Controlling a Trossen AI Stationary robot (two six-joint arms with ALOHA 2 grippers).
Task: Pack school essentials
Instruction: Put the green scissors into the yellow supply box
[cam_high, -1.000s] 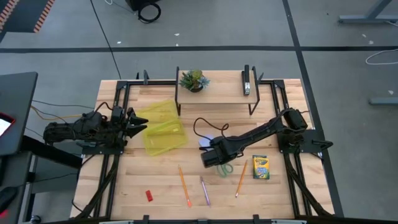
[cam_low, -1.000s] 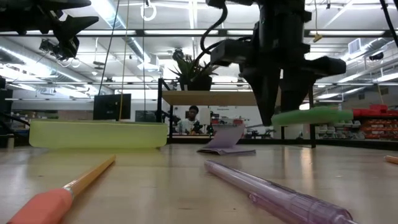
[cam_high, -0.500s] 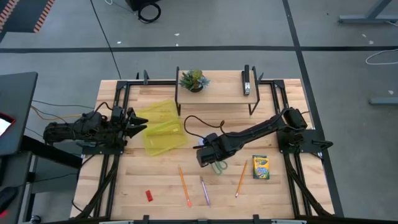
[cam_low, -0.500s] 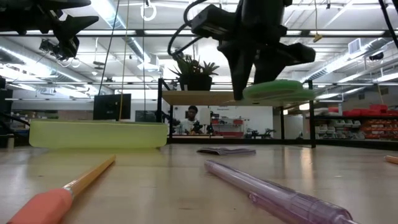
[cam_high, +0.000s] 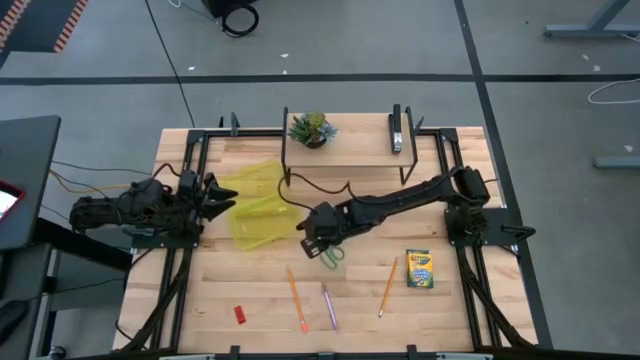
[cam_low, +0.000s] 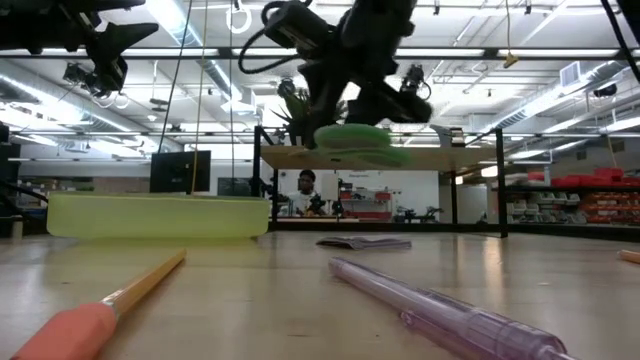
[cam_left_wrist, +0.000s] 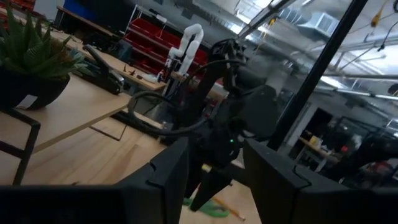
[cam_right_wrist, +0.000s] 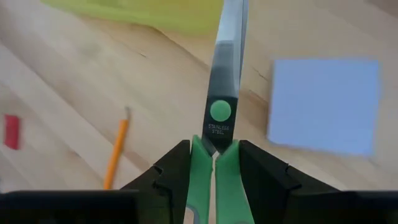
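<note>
My right gripper (cam_high: 318, 230) hangs over the table's middle, shut on the green-handled scissors (cam_high: 333, 252), just right of the open yellow-green case (cam_high: 262, 208). The pale blue notepad (cam_right_wrist: 323, 106) lies flat on the table beside the scissors' blades. Nearer the front edge lie two orange pencils (cam_high: 296, 298) (cam_high: 387, 286), the purple pen (cam_high: 329, 306), the red eraser (cam_high: 240, 314) and the crayon box (cam_high: 420, 268). My left gripper (cam_high: 228, 195) waits open at the case's left end. My right gripper pinches the scissors by their green shanks (cam_right_wrist: 200, 163), just behind the pivot screw, between the two fingers. The fingers come from above, across the scissors. The scissors are lifted clear and lie about level (cam_low: 362, 140), shut blades (cam_right_wrist: 227, 56) pointing toward the case.
A raised wooden shelf (cam_high: 350, 150) at the far side carries the potted plant (cam_high: 310, 128) and the black stapler (cam_high: 397, 128). Black frame rails (cam_high: 190, 250) run along both sides of the table. Bare wood lies between the case and the pencils.
My right gripper has carried the scissors up and toward the table's left and far side, from beside the crayon box to close by the case. The scissors have risen well above the table, and the notepad is now hidden from above by the gripper and arm.
</note>
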